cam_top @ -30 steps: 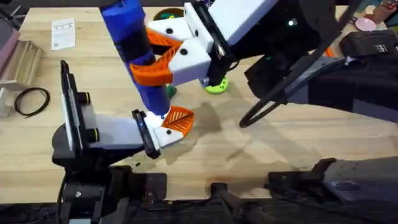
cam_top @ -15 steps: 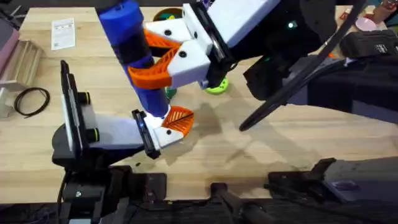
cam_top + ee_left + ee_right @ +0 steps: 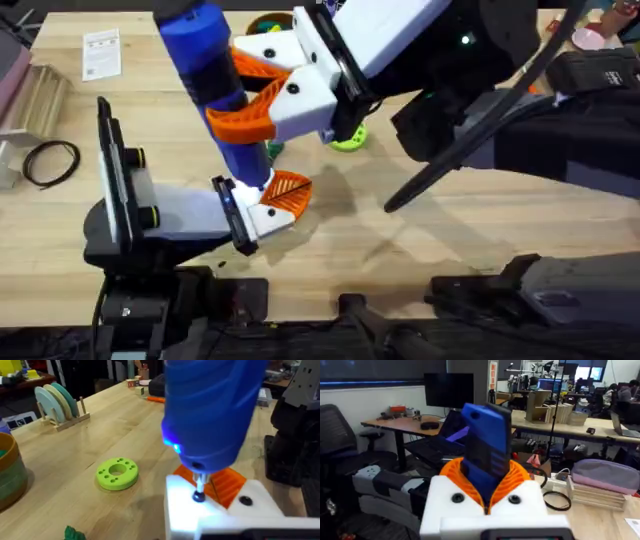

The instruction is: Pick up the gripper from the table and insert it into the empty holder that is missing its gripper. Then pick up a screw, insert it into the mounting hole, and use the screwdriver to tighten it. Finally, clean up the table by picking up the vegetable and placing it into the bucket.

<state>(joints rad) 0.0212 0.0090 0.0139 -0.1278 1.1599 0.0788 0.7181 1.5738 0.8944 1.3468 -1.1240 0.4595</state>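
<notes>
Screwdriver (image 3: 215,95) has tilted slightly leftward, clamped in right tool (image 3: 268,88); left tool's state unclear.

You see a blue screwdriver (image 3: 212,85) between orange ribbed pads (image 3: 245,122), a bright-green disc (image 3: 117,473) nearby, wood-grain table (image 3: 420,245).

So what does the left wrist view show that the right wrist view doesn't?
Left wrist alone: the screwdriver's metal tip on a screw in the white holder, the green disc, the bucket's edge and a bit of the vegetable. Right wrist alone: the right gripper clamped on the screwdriver, with the room behind. Both show the blue screwdriver.
</notes>
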